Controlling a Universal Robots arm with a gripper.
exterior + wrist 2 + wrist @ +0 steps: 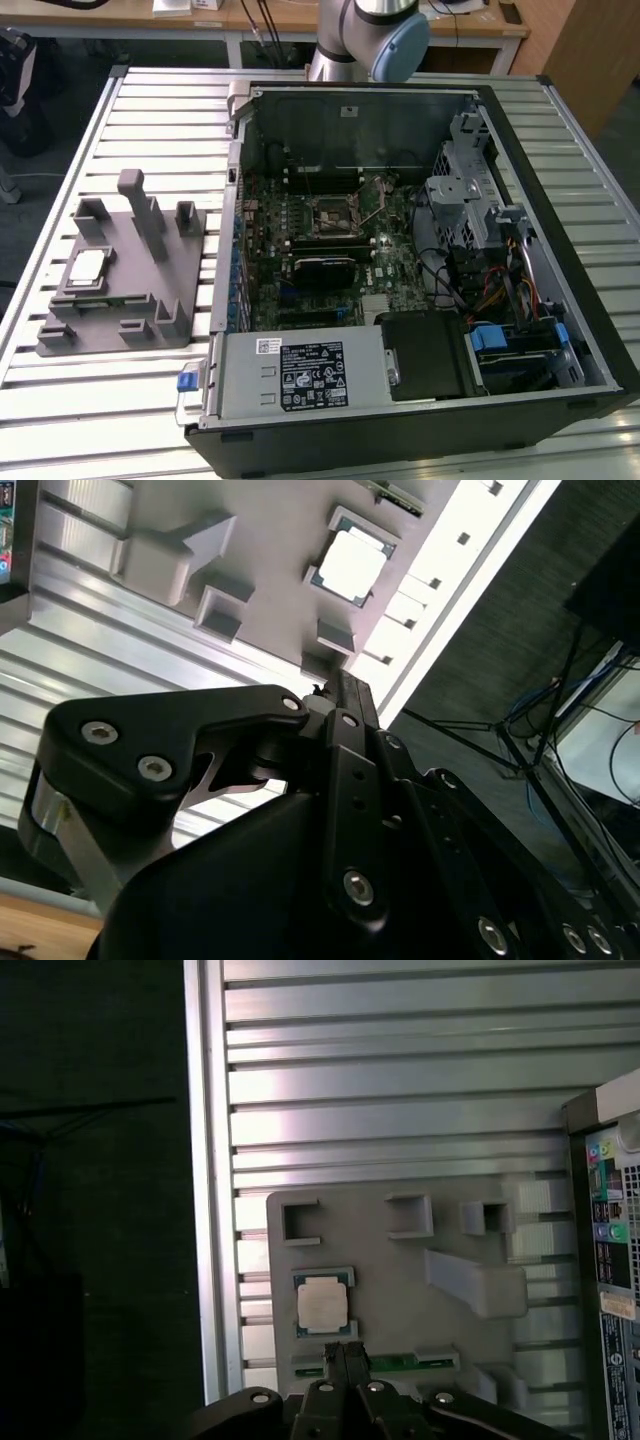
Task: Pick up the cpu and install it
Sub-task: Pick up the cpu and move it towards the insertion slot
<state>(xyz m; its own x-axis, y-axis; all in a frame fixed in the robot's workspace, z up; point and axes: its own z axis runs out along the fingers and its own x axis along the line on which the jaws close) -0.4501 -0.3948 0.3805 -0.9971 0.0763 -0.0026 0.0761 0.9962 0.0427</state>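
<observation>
The cpu (88, 268) is a small square chip with a pale silver top. It lies flat in a pocket of the grey plastic tray (165, 290) on the exterior view's left. Both wrist views look down on the cpu (323, 1306) (352, 565) from well above. My gripper (345, 1352) hangs apart from the chip, its dark fingers pressed together with nothing between them. In the second wrist view the gripper (335, 683) points toward the tray (270, 540). The motherboard's square socket (328, 213) sits inside the open computer case (560, 200).
The tray (400, 1280) carries upright blocks (140, 210) and a green circuit-board module (400, 1363). The slatted metal table (150, 110) ends close beside the tray. The arm's base (360, 35) stands behind the case. Drive cages and cables (480, 260) crowd the case's right side.
</observation>
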